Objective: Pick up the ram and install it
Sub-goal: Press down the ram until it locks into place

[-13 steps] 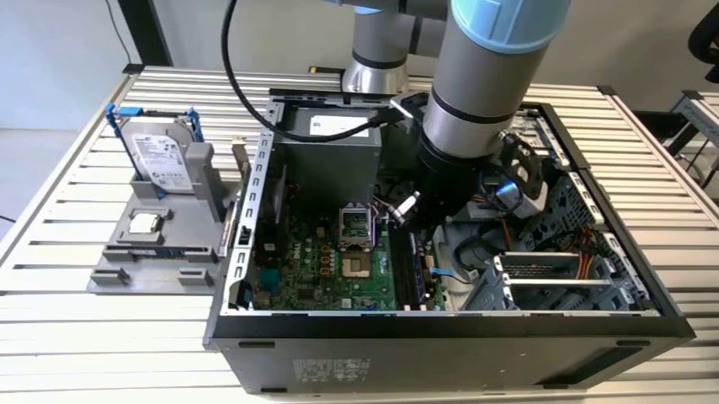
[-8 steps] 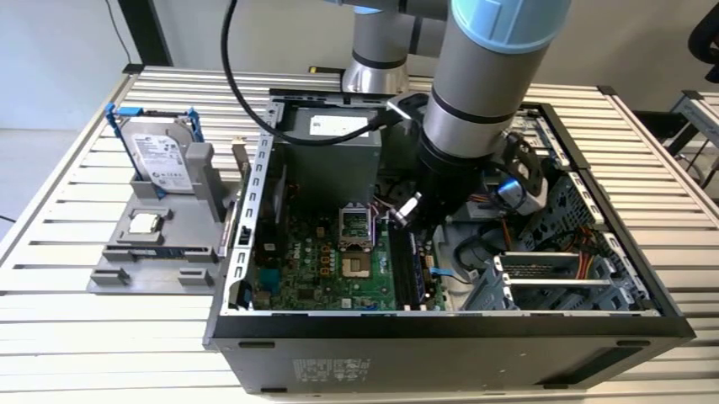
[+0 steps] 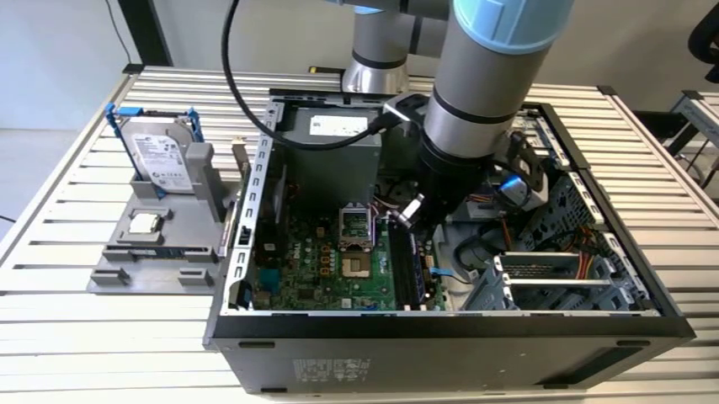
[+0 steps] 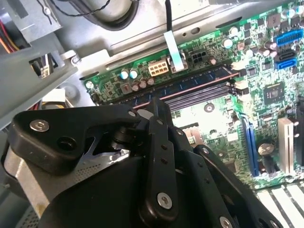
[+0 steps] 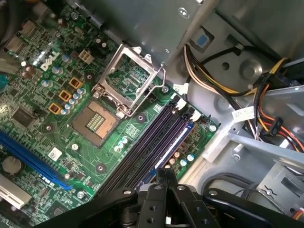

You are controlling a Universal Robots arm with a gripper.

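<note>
Slim, long ram (image 5: 174,141), bluish along its edge, upright beside the black slots (image 5: 142,148); jaws shut just above.

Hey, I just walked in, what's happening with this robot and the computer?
A robot arm reaches down into an open computer case. Its gripper sits just above the black memory slots on the motherboard, beside the open processor socket. The ram itself stands upright by the black slots. A hard drive stands on a grey holder outside the case.
</note>
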